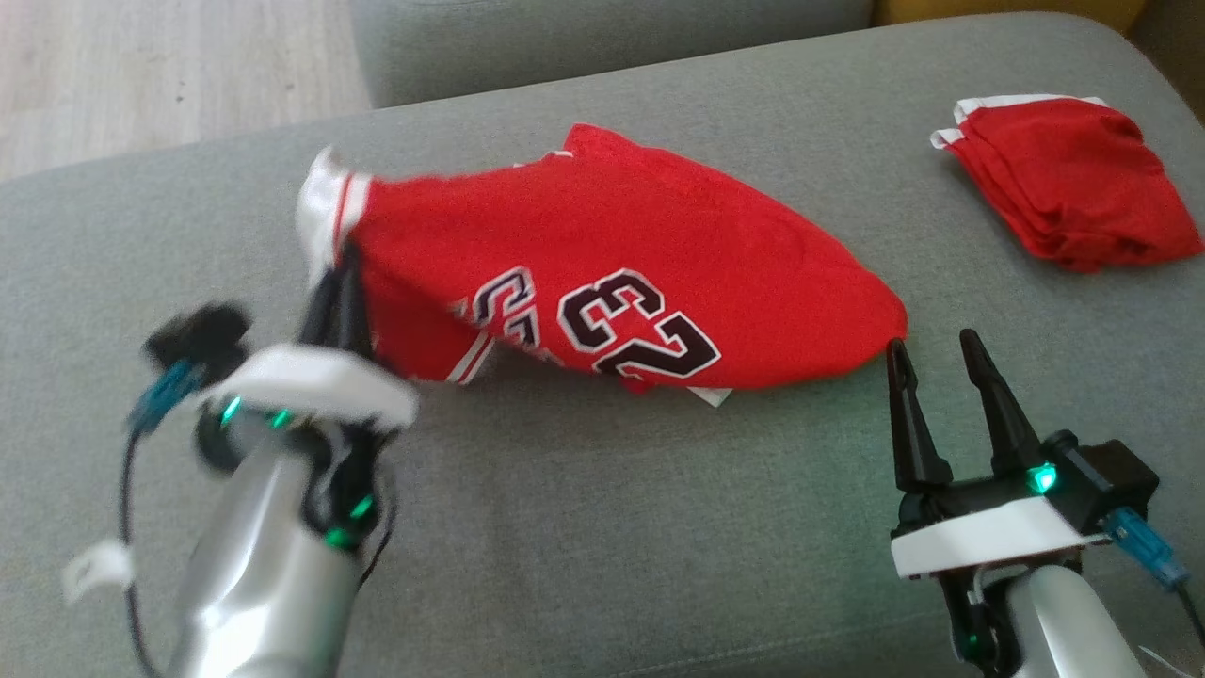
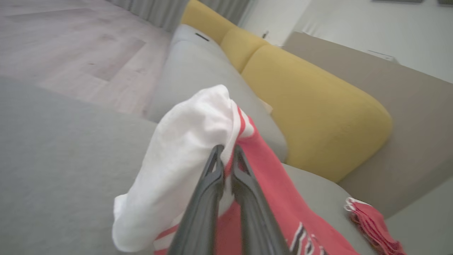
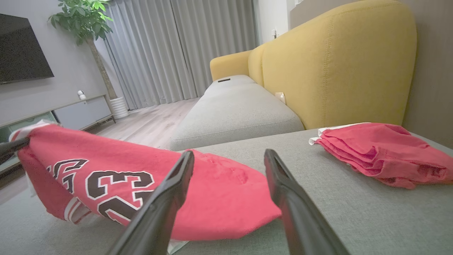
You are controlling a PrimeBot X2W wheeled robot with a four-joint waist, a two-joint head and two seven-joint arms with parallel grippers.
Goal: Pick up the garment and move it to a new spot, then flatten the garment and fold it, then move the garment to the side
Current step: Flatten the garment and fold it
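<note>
A red basketball jersey (image 1: 640, 245) with a black, white-edged "23" lies across the grey sofa seat (image 1: 612, 527), stretched out sideways and bunched rather than flat, the printed side showing. One end of the jersey, where a white band with red stripes sits, is lifted off the seat. The left gripper (image 1: 345, 256) is at this raised end, its two dark fingers (image 2: 208, 184) pressed close together with the white and red cloth pinched between them; in the left wrist view the white fabric bulges out beside and above the fingertips. At the jersey's opposite, tapered end, which rests on the seat, is the right gripper (image 1: 932, 341). Its fingers (image 3: 166, 202) are spread wide and hold nothing, pointing toward the jersey; the nearer fingertip stands just beside the cloth's tip, and whether it touches cannot be told. Well apart from the jersey, beyond its tapered end, lies a second red garment (image 1: 1073, 179), folded into a small stack with a white edge showing. Behind the jersey, in the right wrist view, rise a yellow backrest (image 3: 336, 60) and a further grey seat cushion (image 3: 237, 113), and farther off are grey curtains (image 3: 177, 46), a potted plant (image 3: 81, 21) and a dark television (image 3: 21, 53).
</note>
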